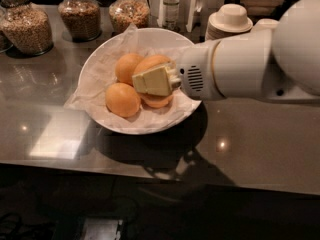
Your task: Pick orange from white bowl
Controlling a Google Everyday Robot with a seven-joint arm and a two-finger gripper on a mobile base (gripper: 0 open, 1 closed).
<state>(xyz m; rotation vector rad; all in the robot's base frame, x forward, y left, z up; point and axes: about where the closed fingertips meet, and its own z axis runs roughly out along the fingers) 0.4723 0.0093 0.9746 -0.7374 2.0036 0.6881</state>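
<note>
In the camera view, the robot's white cylindrical arm [250, 66] is reaching in from the right, and its cream-coloured gripper [155, 80] is hanging over the large shallow white bowl [165, 32], above the fruit. The round orange fruit of the task [151, 64] is appearing directly behind and just above the jaws in the view, with its upper curve showing over the cream block. Being round, it is offering no long axis to line up with. The jaws are shut, but whether they are pinching it cannot be told, since only their near face is showing. A second orange [157, 102] is peeking out just below the jaws, a third [122, 100] is sitting to the lower left of them, and a fourth [126, 66] is resting to the upper left, close against the task's orange. These other three are lying on the crumpled white paper [95, 86] lining the bowl. Well beyond the jaws, glass jars of grain [30, 29], a clear bottle [171, 4] and small stacked white bowls [230, 21] are standing on the grey glossy surface [250, 144]. No brand, label or writing is readable anywhere.
</note>
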